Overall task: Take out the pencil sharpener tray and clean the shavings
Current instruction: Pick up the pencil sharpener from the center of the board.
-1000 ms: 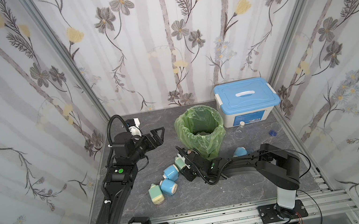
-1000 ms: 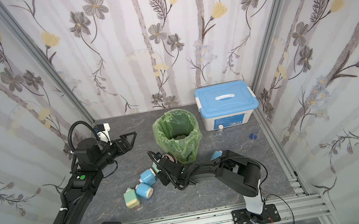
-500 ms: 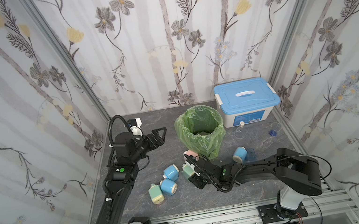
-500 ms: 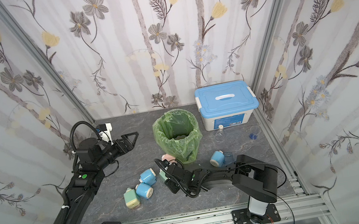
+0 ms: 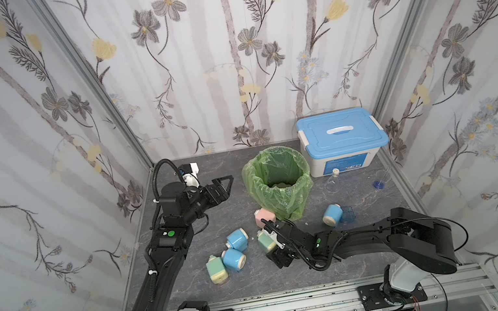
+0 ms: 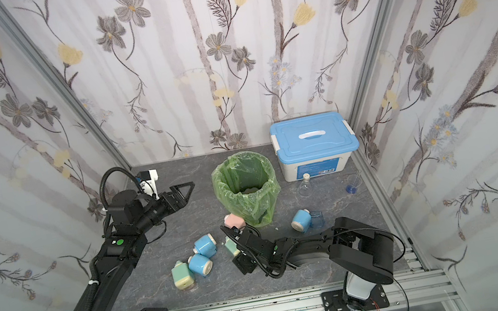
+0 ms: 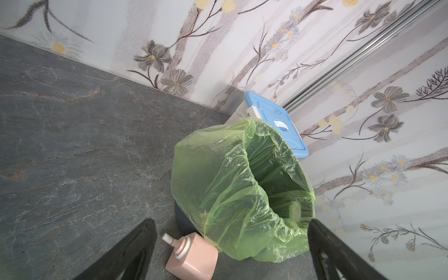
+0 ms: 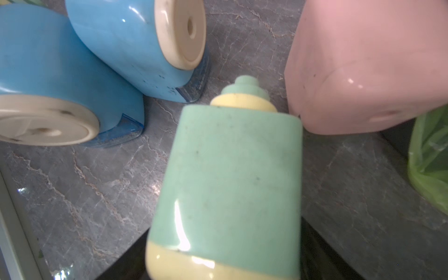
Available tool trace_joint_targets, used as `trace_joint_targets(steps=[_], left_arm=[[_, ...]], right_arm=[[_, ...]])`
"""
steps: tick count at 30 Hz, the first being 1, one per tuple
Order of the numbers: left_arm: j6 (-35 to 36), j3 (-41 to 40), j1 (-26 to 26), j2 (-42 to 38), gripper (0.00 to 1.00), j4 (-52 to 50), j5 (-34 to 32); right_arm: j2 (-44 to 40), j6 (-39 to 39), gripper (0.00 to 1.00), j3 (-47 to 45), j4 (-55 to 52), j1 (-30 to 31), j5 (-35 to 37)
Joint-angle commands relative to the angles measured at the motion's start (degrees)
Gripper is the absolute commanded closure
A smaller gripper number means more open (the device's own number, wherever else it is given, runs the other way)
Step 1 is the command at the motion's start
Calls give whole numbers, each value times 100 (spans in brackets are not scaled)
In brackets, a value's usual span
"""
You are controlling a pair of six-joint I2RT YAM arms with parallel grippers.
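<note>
At the left of the grey, veined surface (image 5: 252,284), the left pincer (image 5: 228,185) hangs raised, fingers wide apart, aimed at the green-bagged bin (image 5: 280,188). Further right the other arm stretches low, the right pincer (image 5: 271,243) flanking a glossy mint sharpener (image 8: 230,174) lying flat (clamped or loose, I cannot tell). A translucent blue tray (image 5: 348,214) sits just beside a blue sharpener (image 5: 332,214), with floral wallpaper (image 5: 259,58) all round.

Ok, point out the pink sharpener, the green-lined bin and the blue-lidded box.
pink sharpener (image 7: 194,257): left wrist view, body.
green-lined bin (image 5: 249,176): a top view, rim.
blue-lidded box (image 5: 341,142): a top view, lid.
</note>
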Motion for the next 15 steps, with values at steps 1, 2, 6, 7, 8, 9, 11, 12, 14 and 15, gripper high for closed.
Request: trace_joint_targets(steps=[1, 2, 6, 7, 8, 9, 11, 12, 14, 15], left_arm=[[55, 41, 10, -1, 0, 185, 47], [65, 41, 11, 8, 0, 200, 47], [64, 41, 10, 48, 0, 226, 67], [62, 47, 12, 52, 0, 227, 74], [71, 47, 9, 50, 0, 228, 89], [78, 48, 7, 52, 0, 228, 104], [89, 50, 7, 52, 0, 243, 158], [88, 58, 5, 44, 0, 243, 189], [84, 34, 2, 35, 0, 263, 252], [76, 11, 3, 26, 0, 294, 287]], right_arm=[[71, -13, 20, 250, 184, 15, 103], [98, 4, 20, 296, 168, 10, 159], [255, 101, 22, 499, 0, 15, 331], [275, 98, 24, 526, -24, 20, 327], [284, 119, 29, 531, -42, 19, 348], [275, 140, 33, 525, -60, 30, 367], [214, 168, 39, 477, -135, 27, 391], [172, 168, 41, 433, -161, 36, 404], [21, 168, 45, 304, -202, 41, 412], [-74, 147, 48, 219, -209, 48, 395]])
